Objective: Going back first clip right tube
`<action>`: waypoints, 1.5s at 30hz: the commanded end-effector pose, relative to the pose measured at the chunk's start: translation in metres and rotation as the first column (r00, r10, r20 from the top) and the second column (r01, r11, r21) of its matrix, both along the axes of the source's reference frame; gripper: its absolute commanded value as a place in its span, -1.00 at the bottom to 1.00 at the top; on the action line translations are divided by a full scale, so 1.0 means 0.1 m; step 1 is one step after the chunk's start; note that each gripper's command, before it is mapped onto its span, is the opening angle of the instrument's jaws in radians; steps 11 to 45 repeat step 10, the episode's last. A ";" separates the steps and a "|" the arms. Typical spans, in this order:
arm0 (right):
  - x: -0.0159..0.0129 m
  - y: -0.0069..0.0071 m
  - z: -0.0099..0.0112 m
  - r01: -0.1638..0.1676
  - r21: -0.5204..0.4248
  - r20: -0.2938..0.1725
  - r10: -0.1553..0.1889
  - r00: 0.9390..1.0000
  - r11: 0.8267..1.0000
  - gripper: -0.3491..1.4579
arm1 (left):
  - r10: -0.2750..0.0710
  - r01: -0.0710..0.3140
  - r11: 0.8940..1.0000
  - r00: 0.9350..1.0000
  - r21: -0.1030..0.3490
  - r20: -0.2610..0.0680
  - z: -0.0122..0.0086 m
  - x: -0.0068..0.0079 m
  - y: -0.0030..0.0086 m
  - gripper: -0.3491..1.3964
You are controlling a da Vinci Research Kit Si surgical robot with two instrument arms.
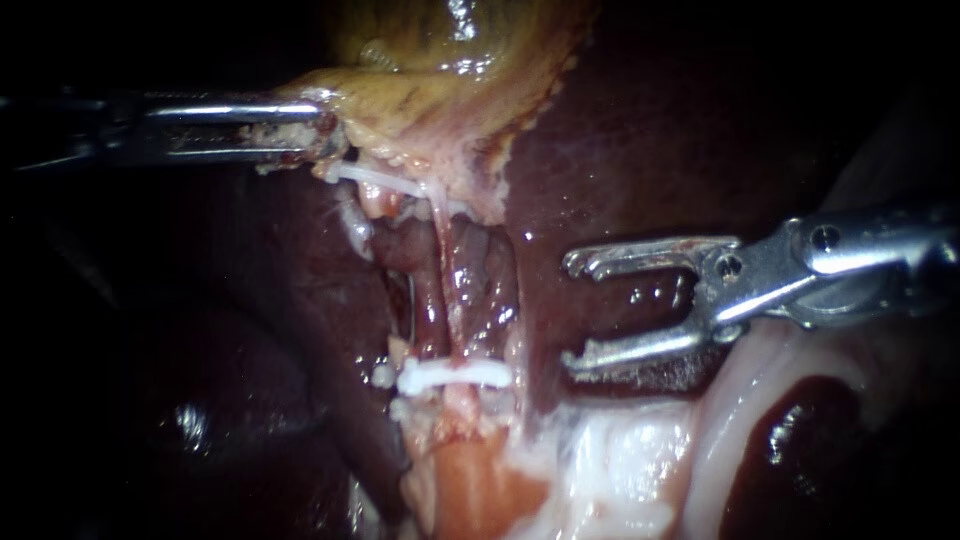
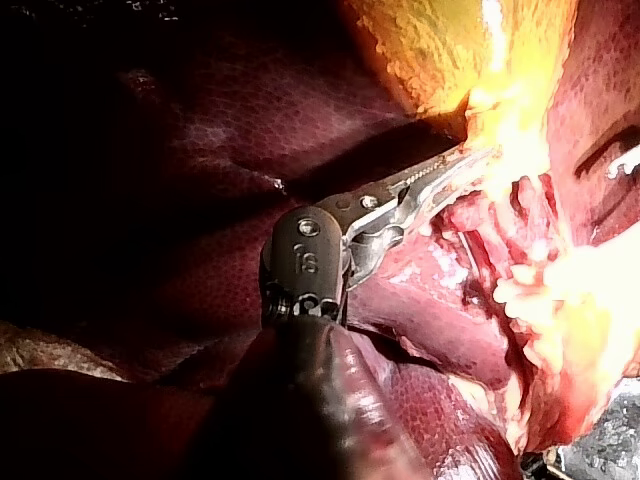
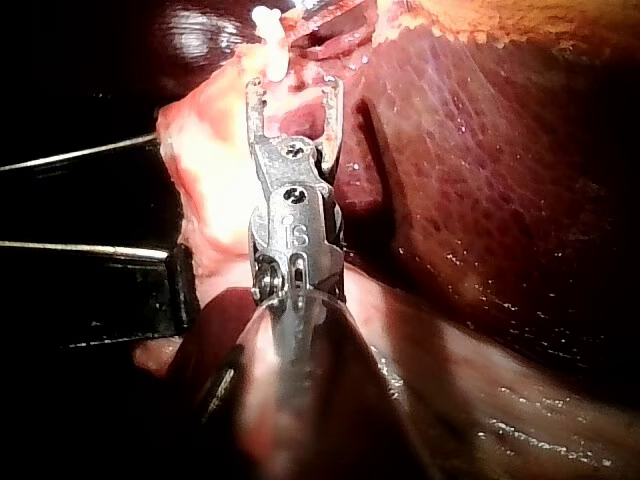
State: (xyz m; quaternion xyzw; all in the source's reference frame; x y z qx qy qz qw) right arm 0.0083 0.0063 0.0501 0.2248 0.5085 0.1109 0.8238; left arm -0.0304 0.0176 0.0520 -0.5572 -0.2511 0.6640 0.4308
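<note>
The left instrument [image 1: 325,133] has its jaws closed on the ragged edge of the gallbladder [image 1: 440,80], with tissue pinched between them from both sides. It draws that edge toward its own side. I judge the hold is there to lift the gallbladder off the liver [image 1: 650,130] and put the strands beneath it under tension, so that they stand straight in the cleft of the liver. A pale tube [image 1: 447,290] runs from the gallbladder's edge along that cleft. The white clip [image 1: 455,376] lies crosswise on it at the end far from the gallbladder, near where the liver's edge meets pale fatty tissue. Whether this is the tube the task calls the right one I cannot tell for sure, since the strands lie close together. The right instrument [image 1: 572,313] lies over the liver beside the cleft, apart from the clip, with its two jaws spread wide and nothing between them. Empty jaws standing off from a seated clip fit a withdrawal. What remains, as I judge it, is to draw the jaws straight back along the shaft without brushing the clip or the taut tube.
</note>
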 end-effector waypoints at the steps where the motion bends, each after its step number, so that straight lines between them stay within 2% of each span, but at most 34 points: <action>1: 0.000 0.000 0.000 0.000 0.000 0.000 0.000 1.000 1.000 -0.07 | 0.000 0.000 1.000 1.000 0.000 -0.001 0.000 0.000 0.000 -1.00; 45: 0.000 0.000 0.000 0.000 0.000 0.000 0.000 1.000 1.000 -0.07 | 0.000 0.000 1.000 1.000 0.000 -0.001 0.000 0.000 0.000 -1.00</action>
